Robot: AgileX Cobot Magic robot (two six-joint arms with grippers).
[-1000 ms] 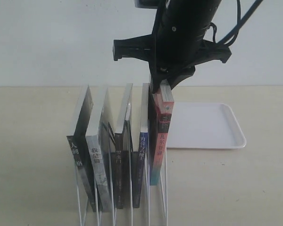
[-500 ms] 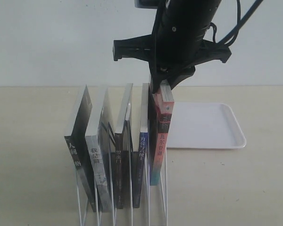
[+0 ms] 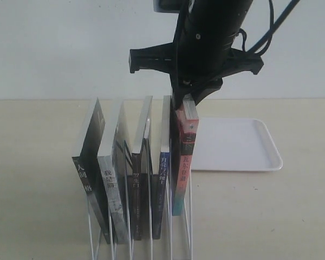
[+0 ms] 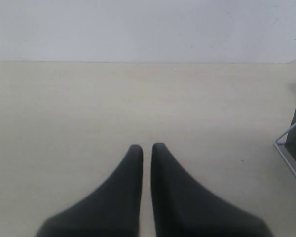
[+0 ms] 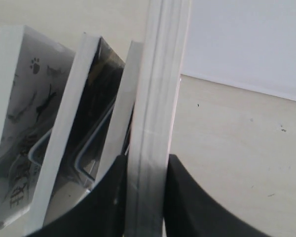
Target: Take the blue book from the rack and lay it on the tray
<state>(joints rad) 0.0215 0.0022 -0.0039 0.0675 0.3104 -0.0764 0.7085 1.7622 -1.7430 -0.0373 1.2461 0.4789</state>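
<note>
On the bench (image 3: 38,179), the rack (image 3: 190,238) keeps the books (image 3: 111,173) upright in narrow slots, so each can be pinched from above. The tray (image 3: 238,146) lies flat behind it. The blue book (image 3: 162,168) stands in its slot, just beside the pink-and-teal book (image 3: 185,157). The right gripper (image 5: 147,160) is clamped on a top edge, seemingly the pink-and-teal one. The left gripper (image 4: 146,148) waits aside, its fingers nearly together.

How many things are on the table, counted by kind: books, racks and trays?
Books: 5 (black-spined book, grey-spined book, brown-spined book, blue book, pink-and-teal-spined book)
Rack: 1
Tray: 1
Total: 7
</note>
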